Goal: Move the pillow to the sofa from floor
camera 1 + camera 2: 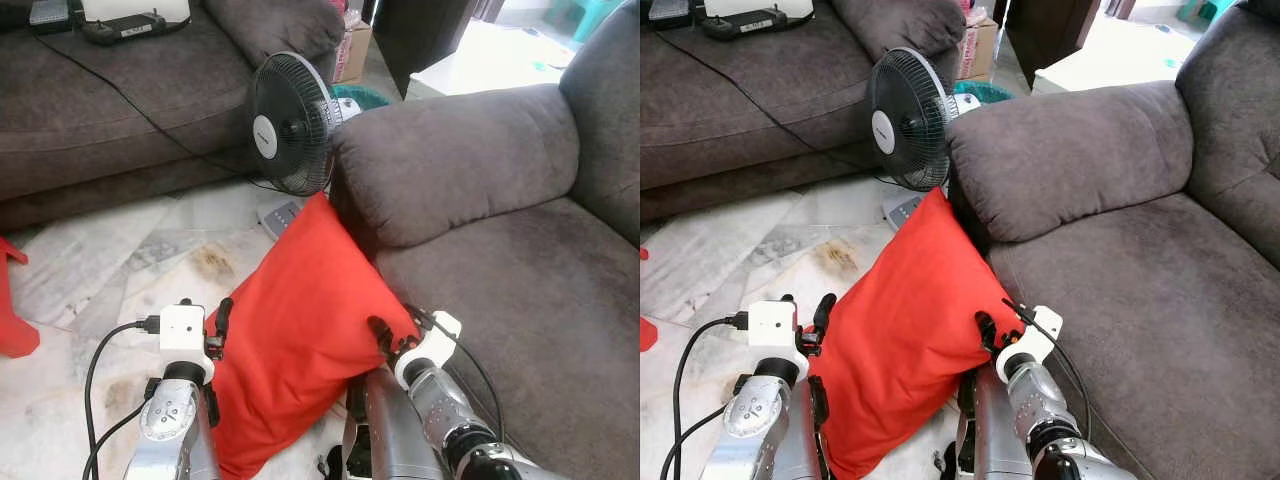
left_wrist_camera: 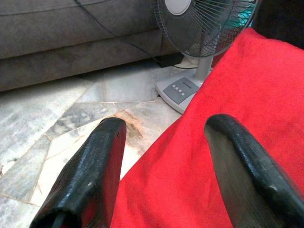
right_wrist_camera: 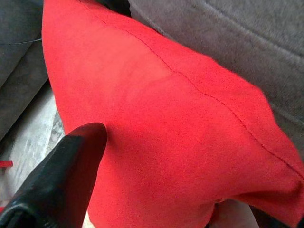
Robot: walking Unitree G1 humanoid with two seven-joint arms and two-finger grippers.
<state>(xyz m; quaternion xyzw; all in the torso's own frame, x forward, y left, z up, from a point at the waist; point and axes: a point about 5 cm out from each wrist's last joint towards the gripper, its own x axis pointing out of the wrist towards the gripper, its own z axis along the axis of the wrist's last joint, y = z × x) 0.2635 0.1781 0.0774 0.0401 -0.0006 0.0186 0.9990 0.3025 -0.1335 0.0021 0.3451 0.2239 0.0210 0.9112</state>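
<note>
While the red pillow (image 1: 300, 330) stands tilted on one corner between the two arms, its upper corner leans against the front of the grey sofa's armrest (image 1: 450, 160). Its lower part is down near the marble floor (image 1: 90, 270), just in front of the robot, and its right edge lies close to the sofa seat (image 1: 530, 320).

At the pillow's left edge is the left gripper (image 2: 166, 166). Its two black fingers (image 2: 90, 175) are spread wide apart; one is over the floor tiles and the other is over the red cloth, and the edge of the pillow lies between them. They do not squeeze it.

At the pillow's right corner, beside the sofa seat, is the right gripper (image 1: 381, 335). In the right wrist view one black finger (image 3: 61, 175) lies against the red cloth, and the pillow's corner is pinched into a fold near the second one. So this gripper seems to hold that corner, though I cannot see the second finger well.

Behind the pillow a black standing fan (image 1: 290, 125) with a white centre is on the floor, with its grey button base (image 2: 183, 90) just beside the pillow's top. Farther back there is another grey sofa (image 1: 120, 90), with a black cable (image 1: 130, 105) running across it. A red plastic object (image 1: 12, 310) is at the left edge.
</note>
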